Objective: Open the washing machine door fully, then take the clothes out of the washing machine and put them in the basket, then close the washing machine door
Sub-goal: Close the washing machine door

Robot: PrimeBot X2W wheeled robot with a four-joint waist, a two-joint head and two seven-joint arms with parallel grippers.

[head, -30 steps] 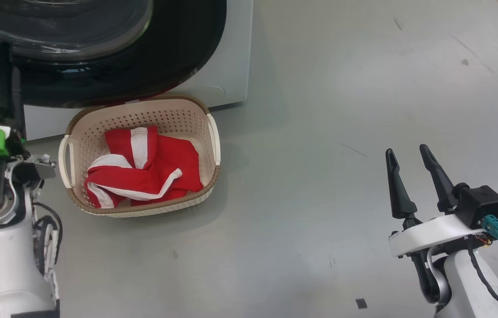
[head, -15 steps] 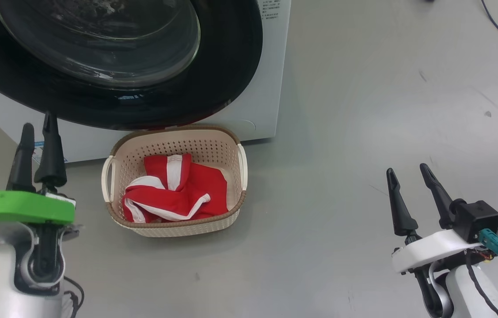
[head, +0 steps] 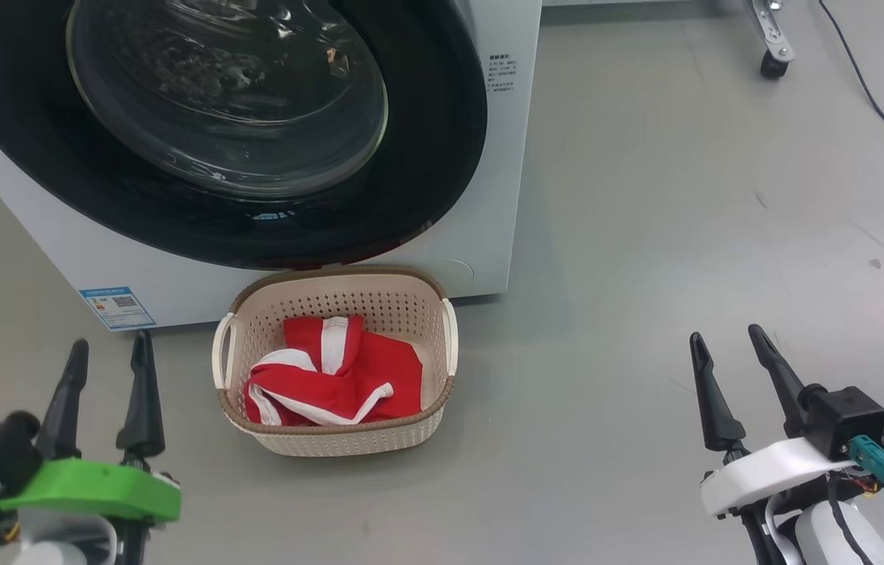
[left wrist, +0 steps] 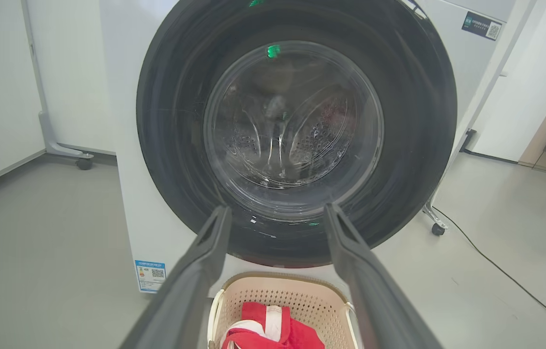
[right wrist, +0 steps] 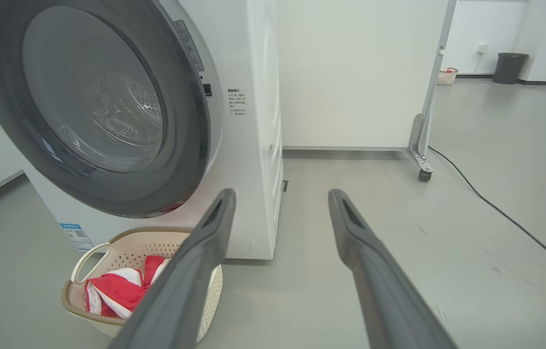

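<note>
The left gripper (head: 112, 339), a second ago at the rim of the washing machine door (head: 426, 157), is being held clear of it, fingers wide and empty; the head camera is being raised too. A blue sticker (head: 118, 307) with a QR code is being shown, its print unreadable. The clothes (head: 340, 384) are being kept in the basket (head: 347, 443) under the door, which looks slightly ajar, so the task is being judged incomplete. The small label (head: 500, 74) on the washing machine (head: 516, 196) is illegible. The right gripper (head: 725, 333) is being held wide, empty.
</note>
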